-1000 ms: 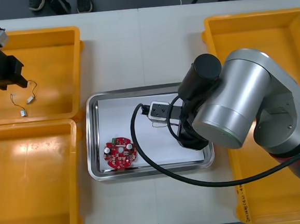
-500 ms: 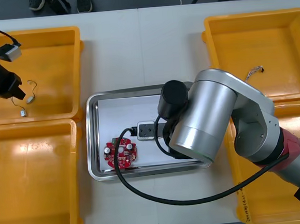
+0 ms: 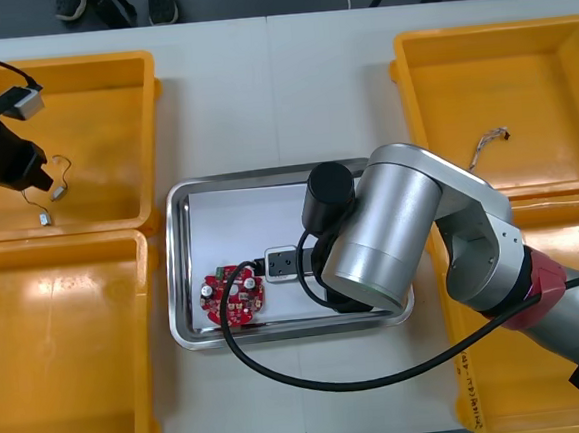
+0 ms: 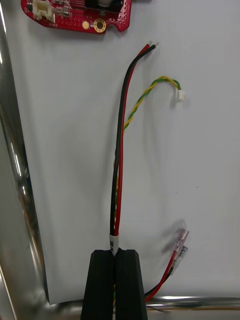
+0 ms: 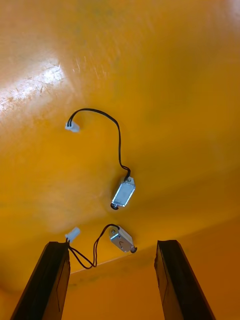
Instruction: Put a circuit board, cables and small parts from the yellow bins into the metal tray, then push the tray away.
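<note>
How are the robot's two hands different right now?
The left gripper is open; the right gripper is shut on the red and yellow cable. The left gripper hangs over small metal parts in a yellow bin; the right gripper is over the metal tray. Both have black fingers.

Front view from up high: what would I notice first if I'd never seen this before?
The big silver right arm hangs over the metal tray in the middle of the table, where a round red circuit board lies. Its right gripper is shut on a red, black and yellow cable over the tray's white floor. The left gripper stands open above two small metal parts in the far left yellow bin.
</note>
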